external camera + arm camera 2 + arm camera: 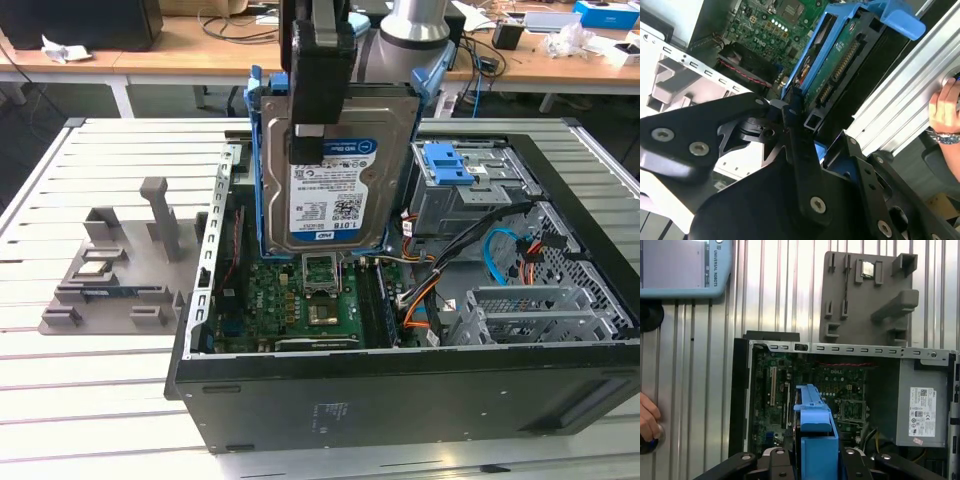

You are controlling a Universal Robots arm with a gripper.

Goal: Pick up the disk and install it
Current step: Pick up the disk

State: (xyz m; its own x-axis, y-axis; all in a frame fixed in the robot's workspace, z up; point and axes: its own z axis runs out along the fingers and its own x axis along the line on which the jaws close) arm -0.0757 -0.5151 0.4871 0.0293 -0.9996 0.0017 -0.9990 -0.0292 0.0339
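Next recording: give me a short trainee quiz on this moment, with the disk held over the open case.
1. True or false: the hand is shut on the disk, holding it upright above the open computer case.
2. Where does the grey fixture plate lie? A) inside the case B) on the slatted table, to the exterior view's left of the case C) on top of the disk
3. Fill in: the latch piece atop the grey drive cage is coloured ____.
Key: 1 true; 2 B; 3 blue.
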